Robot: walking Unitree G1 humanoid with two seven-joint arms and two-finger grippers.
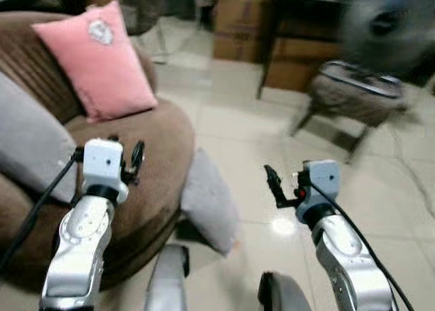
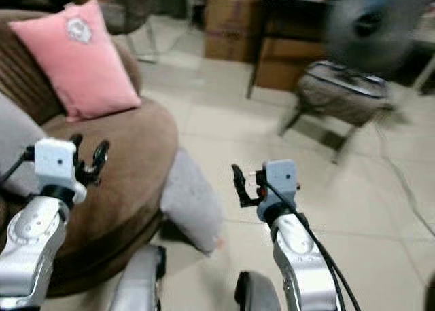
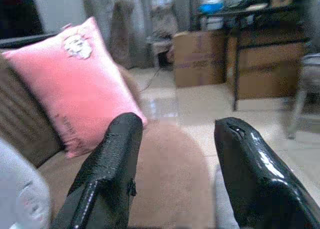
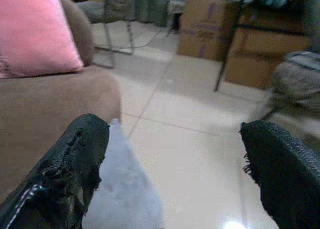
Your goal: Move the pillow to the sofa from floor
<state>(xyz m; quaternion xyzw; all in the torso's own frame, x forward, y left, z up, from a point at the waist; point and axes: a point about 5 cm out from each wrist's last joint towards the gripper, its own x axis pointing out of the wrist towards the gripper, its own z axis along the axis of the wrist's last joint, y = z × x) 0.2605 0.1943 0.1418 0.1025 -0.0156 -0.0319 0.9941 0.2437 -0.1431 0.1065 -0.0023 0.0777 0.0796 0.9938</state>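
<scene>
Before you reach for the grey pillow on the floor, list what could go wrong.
1. The grey pillow leans against the sofa, wedged low beside its base, so the open right gripper may only pinch loose fabric and drop it.
2. The left gripper hovers over the sofa seat and could snag the cushion as the robot bends.
3. The pink pillow already takes up seat space; the grey one might knock it.

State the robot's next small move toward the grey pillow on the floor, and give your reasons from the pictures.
Probably turn the body to the right, with both arms held as they are. The pillow leans on the tiled floor against the brown sofa, between the two arms. Both grippers are open and hold nothing; the left gripper is over the sofa seat.
</scene>
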